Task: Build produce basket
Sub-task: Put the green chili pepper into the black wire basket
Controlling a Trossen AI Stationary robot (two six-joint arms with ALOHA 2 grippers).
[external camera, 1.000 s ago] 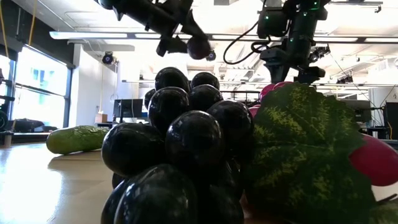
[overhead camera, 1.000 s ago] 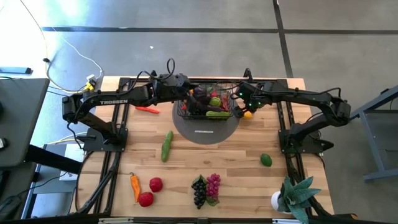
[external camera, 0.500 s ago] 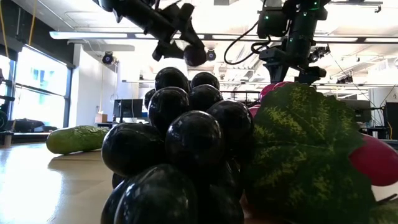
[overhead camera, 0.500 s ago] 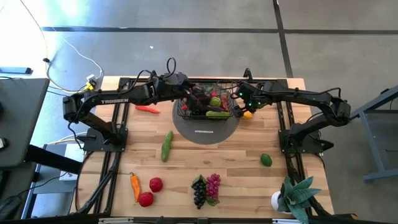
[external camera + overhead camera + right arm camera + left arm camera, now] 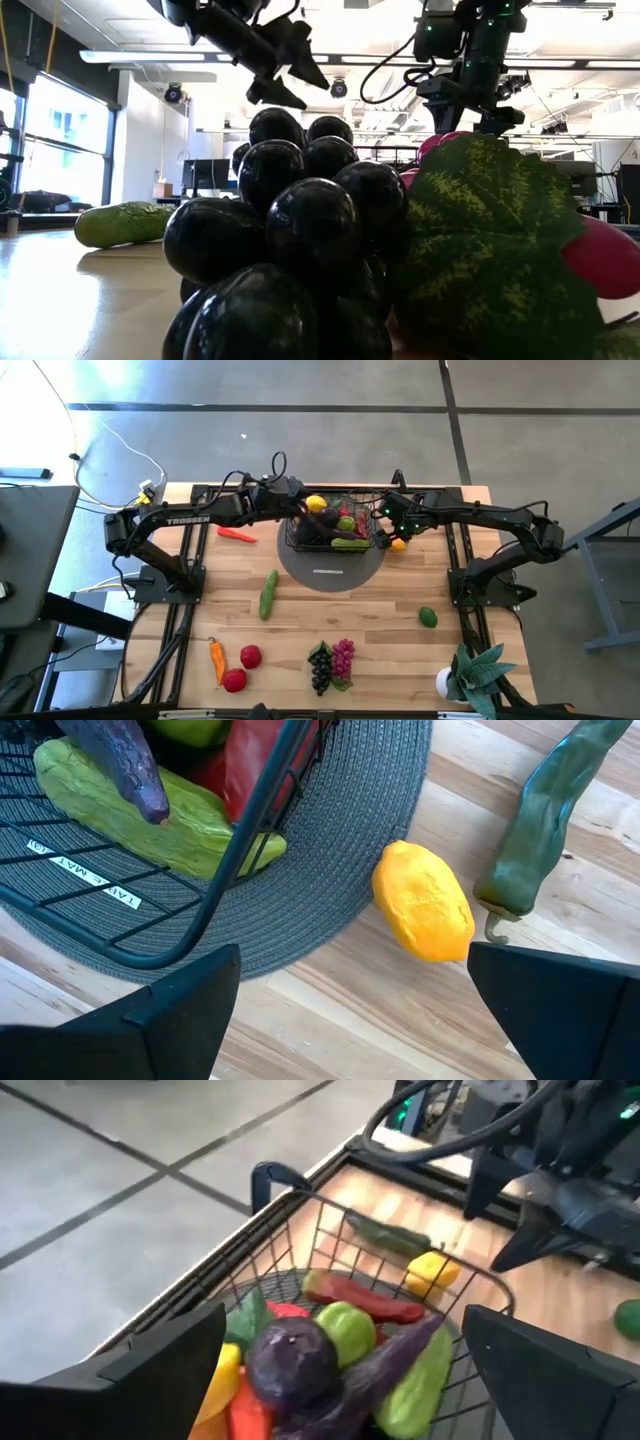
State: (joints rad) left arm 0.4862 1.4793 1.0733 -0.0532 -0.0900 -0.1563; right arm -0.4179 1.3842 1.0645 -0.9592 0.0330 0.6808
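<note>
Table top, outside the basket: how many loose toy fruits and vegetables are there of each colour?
Red: 3, red pepper, two tomatoes
Green: 3, cucumber, lime, green pepper
Orange: 1, orange pepper
Yellow: 1, lemon
Grape bunches: 2, dark grapes, purple grapes
Total: 10

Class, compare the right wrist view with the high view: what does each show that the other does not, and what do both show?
Only the right wrist view: the print on the mat's label and a dark green pepper.

Only the high view: both arms, the left hand open over the basket, the cucumber, grapes, tomatoes and potted plant.

Both: basket on the grey mat, with a lemon beside it near the right hand.
</note>
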